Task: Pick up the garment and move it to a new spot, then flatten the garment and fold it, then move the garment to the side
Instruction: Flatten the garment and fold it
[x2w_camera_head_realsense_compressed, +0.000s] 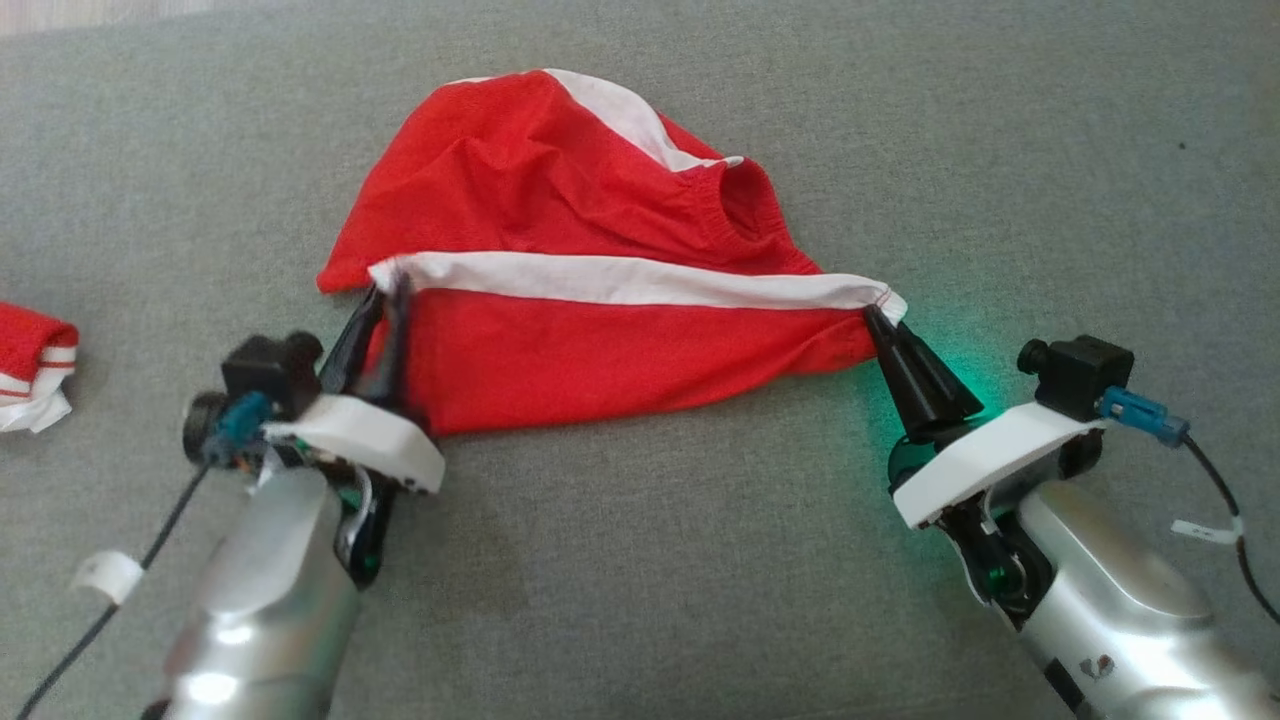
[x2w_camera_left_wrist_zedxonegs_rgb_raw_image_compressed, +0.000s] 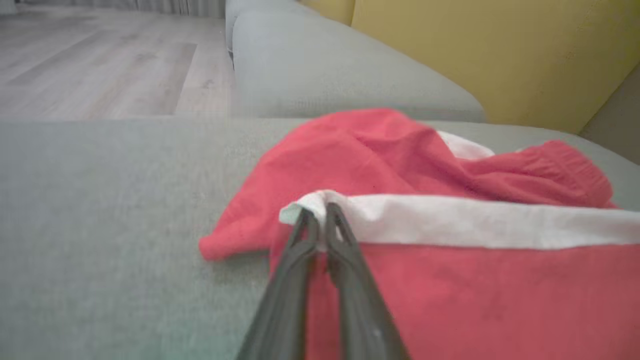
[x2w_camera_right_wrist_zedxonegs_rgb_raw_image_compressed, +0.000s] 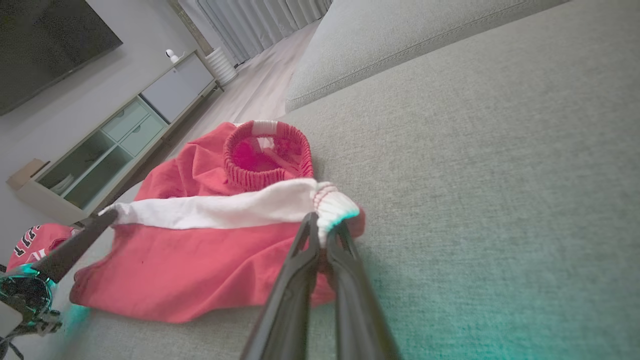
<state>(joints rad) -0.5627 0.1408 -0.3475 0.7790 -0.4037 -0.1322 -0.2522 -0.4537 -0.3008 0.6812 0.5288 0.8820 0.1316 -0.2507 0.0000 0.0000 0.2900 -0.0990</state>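
The left pincer (x2w_camera_left_wrist_zedxonegs_rgb_raw_image_compressed: 320, 212) pinches one white-banded corner of the crumpled red fabric garment (x2w_camera_head_realsense_compressed: 600, 360), the right pincer (x2w_camera_right_wrist_zedxonegs_rgb_raw_image_compressed: 325, 225) the other, tips buried in cloth. It lies on the grey sofa cushion (x2w_camera_head_realsense_compressed: 700, 560); a red-and-white cloth (x2w_camera_head_realsense_compressed: 30, 365) is cut off leftward.

Blind spots from my station.
The red fabric garment with a white band (x2w_camera_head_realsense_compressed: 600, 370) lies doubled over, so I can't see its under layers, and in the blurred left wrist view it runs off the right edge. How much cloth sits between the tips of the left gripper (x2w_camera_head_realsense_compressed: 388, 292) I can't tell; the band's gathered corner partly covers the tips of the right gripper (x2w_camera_head_realsense_compressed: 875, 315). A folded red-and-white striped cloth (x2w_camera_head_realsense_compressed: 30, 365) is cut by the head view's left edge, and its dark lettering in the right wrist view is too small to read.
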